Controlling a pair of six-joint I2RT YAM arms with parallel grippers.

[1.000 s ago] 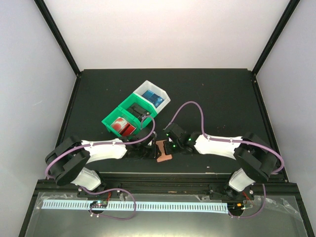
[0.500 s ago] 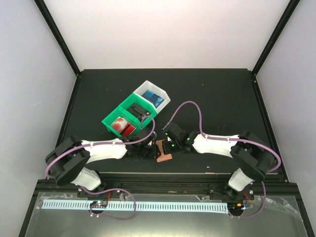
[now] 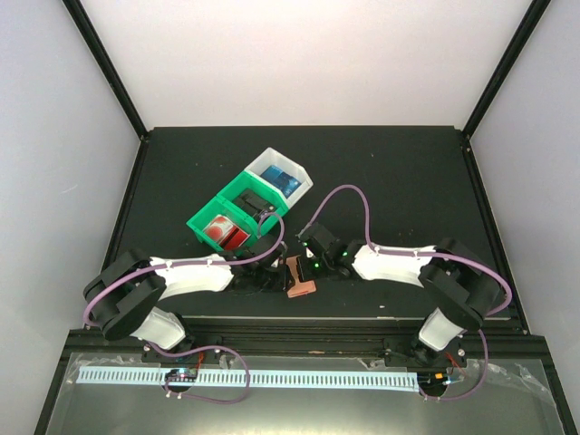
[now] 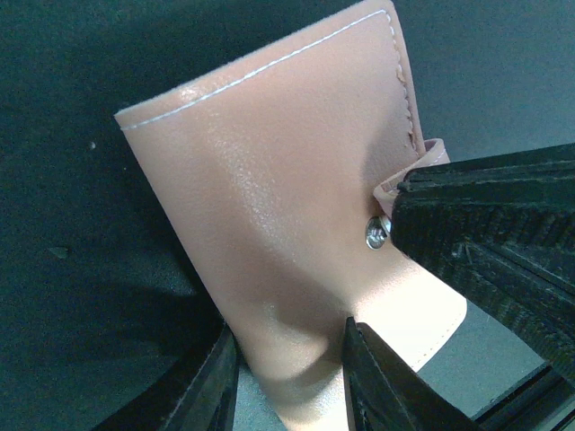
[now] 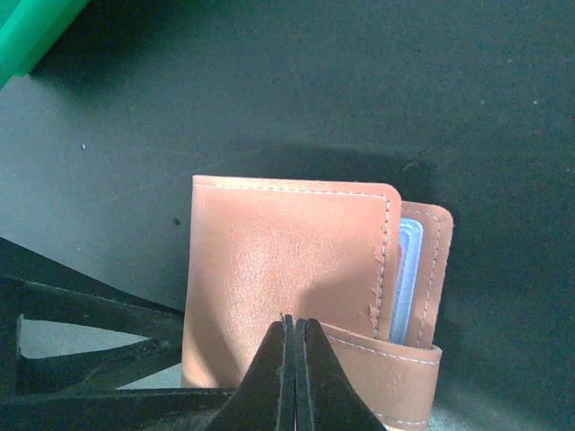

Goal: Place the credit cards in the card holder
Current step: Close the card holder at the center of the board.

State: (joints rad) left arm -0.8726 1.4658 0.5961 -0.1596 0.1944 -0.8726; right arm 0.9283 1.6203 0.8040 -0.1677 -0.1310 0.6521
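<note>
The card holder (image 3: 299,284) sits between both claws, just nearer than the green bin (image 3: 201,220), its long side running roughly near to far. The left gripper (image 4: 289,339) straddles its lower edge. The right gripper (image 5: 292,325) pinches the snap tab. Only the left wrist view shows the metal snap (image 4: 377,233); only the right wrist view shows pale blue slots (image 5: 409,278).

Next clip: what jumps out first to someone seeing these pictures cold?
Both arms meet over the small reddish-brown leather-like folding wallet at the near middle of the black table. The left gripper straddles one end of it and the shut right gripper pinches its snap tab. Behind it, the red and white plastic cards lie in a green plastic bin, beside a white bin.
</note>
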